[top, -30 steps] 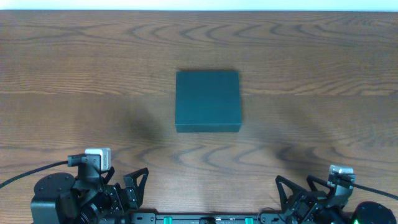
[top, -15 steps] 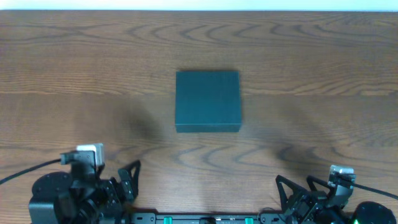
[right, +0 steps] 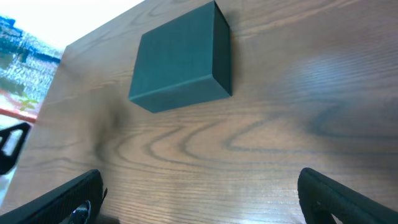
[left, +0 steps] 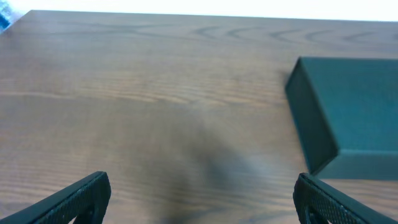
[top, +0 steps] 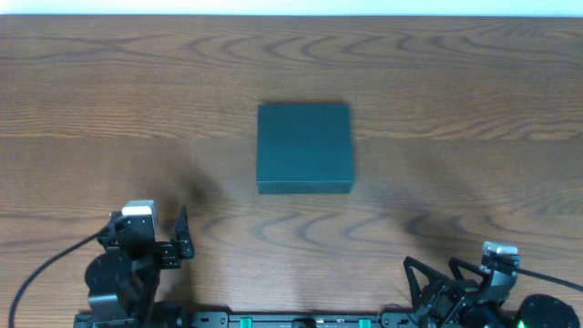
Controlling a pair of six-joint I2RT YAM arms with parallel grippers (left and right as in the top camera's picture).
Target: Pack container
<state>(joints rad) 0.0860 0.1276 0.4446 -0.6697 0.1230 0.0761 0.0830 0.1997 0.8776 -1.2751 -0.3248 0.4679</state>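
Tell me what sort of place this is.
Probably a robot lab or test bench: a wood-grain table, one closed dark green container on it, and two arms at the near edge, with the left gripper and right gripper both open.

The container runs off the right edge of the left wrist view, where only the tips of the left fingers clear the bottom edge and a blue scrap in the top-left corner is too cropped to identify. The right fingers are likewise cut off below; a blurred colourful patch lies beyond the worktop. Overhead, the right arm is cropped.
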